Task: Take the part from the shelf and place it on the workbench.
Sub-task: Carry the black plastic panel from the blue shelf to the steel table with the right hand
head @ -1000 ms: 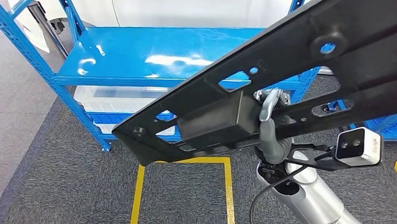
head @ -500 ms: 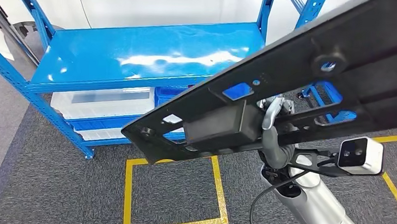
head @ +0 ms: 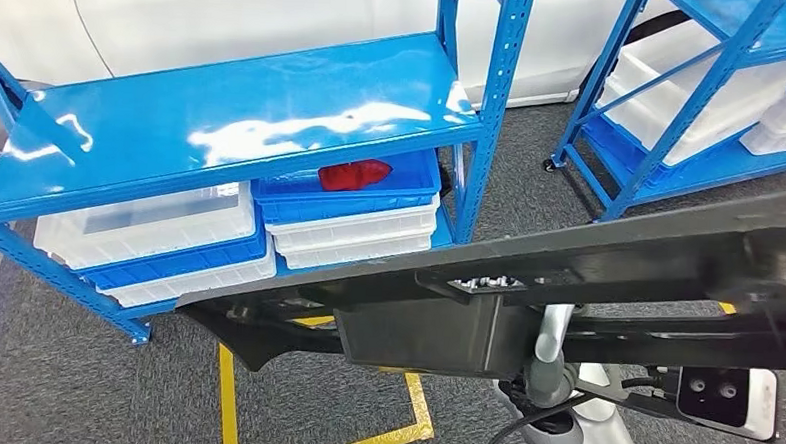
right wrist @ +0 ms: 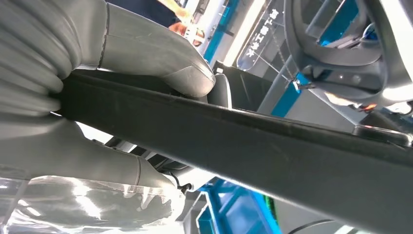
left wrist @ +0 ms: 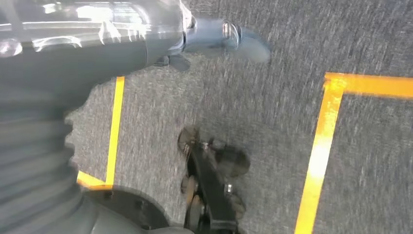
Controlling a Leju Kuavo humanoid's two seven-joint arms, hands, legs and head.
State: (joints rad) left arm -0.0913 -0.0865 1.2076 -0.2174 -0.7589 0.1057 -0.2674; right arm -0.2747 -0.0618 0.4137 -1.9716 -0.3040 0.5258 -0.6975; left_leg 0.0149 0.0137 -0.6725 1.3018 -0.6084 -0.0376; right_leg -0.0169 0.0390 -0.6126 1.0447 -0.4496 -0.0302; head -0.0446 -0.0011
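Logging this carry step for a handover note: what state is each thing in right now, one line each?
Black part: off the shelf, held up in front of the robot, lying nearly level.
Right hand: grips the part's edge.
Left hand: holds nothing, hangs above the carpet.
Blue shelf: top board bare, bins below.
Upper blue bin: open, something red inside.

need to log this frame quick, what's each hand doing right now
Left hand: hangs above the carpet with nothing visibly held; it is open.
Right hand: grips the long black plastic part.
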